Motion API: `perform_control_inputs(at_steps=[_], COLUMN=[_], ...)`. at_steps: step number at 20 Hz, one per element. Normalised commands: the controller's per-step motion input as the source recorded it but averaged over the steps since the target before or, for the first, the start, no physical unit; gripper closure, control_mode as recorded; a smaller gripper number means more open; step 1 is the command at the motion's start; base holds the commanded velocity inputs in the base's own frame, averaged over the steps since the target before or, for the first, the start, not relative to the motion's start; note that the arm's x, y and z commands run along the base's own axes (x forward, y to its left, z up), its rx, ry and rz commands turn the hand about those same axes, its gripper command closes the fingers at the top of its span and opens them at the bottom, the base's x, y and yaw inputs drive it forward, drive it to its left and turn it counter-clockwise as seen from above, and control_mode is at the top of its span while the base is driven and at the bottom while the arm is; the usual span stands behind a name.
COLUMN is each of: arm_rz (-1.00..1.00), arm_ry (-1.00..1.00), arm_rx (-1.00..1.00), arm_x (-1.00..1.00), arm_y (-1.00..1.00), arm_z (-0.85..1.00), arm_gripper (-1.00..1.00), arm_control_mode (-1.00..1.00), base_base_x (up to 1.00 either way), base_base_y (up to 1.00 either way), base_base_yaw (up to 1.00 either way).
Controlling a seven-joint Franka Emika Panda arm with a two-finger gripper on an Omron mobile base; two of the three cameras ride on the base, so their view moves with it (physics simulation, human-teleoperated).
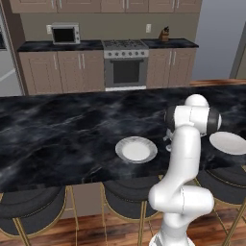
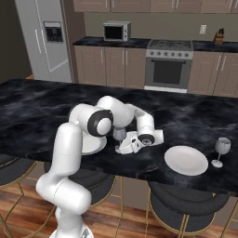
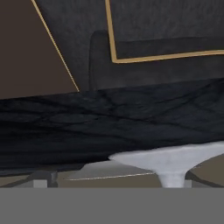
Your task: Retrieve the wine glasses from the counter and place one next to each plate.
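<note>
Claw: low over the counter, jaws apparently spread wide and clamped on nothing

Wine glass, first: upright at the claw, foot flat on the counter in the hand view, stem close before the jaws; whether a jaw touches it cannot be told

Plate, near: just beside the claw and this glass

Plate, far: well apart from the claw, on its other side

Wine glass, second: upright just beyond the far plate, farthest from the claw

Status, judged: each plate has a glass beside it; placing appears done, leaving only lifting the claw clear without tipping the first glass
</note>
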Motion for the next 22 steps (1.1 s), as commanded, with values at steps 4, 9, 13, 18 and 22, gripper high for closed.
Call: perform_control_inputs(at_steps=[4, 9, 13, 18, 22], arm_rz=[0.0, 0.0, 0.0, 0.0, 0.0], arm_ry=[0.04, 0.01, 0.03, 0.01, 0.0], arm_rx=[0.0, 0.0, 0.03, 0.03, 0.0], arm_x=[0.0, 0.0, 0.0, 0.0, 0.0], arm_y=[0.06, 0.04, 0.32, 0.24, -0.17], arm_z=[0.0, 0.0, -0.14, -0.11, 0.0], arm_gripper=[-1.0, -1.0, -1.0, -1.0, -1.0], arm_control_mode=[-1.0, -1.0, -1.0, -1.0, -1.0], base_base_x=[0.0, 0.0, 0.0, 0.0, 0.0], base_base_y=[0.0, 0.0, 0.0, 0.0, 0.0], base_base_yaw=[0.0, 0.0, 0.0, 0.0, 0.0])
